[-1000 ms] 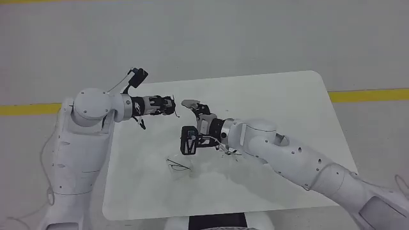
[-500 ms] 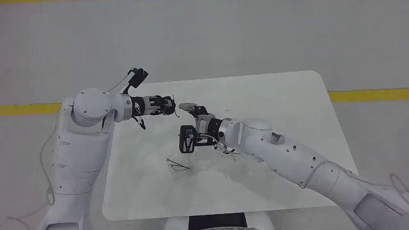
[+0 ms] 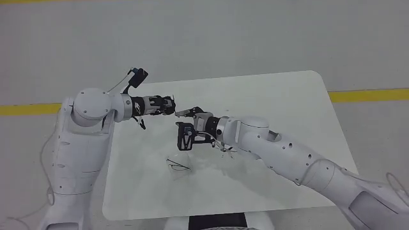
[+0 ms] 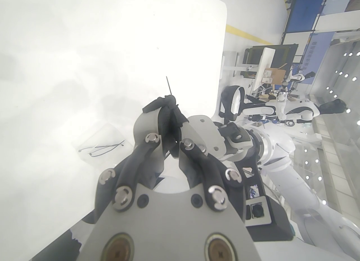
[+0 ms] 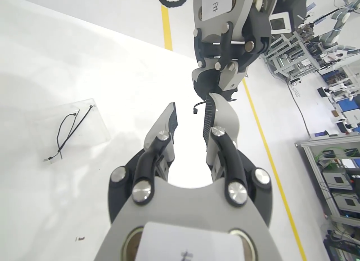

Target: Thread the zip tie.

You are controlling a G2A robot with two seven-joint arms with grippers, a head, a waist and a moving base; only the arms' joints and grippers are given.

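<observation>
The left jaws pinch the thin, bendy zip tie (image 4: 168, 85) tight; the right jaws, now closing, should grab near its loose tip.

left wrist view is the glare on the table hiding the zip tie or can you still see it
Left wrist view: the table is washed to near white, yet the zip tie stands out as a thin dark line past the left gripper. Right wrist view: gentler light, soft shadows on the table, the tie's end plain.
</observation>
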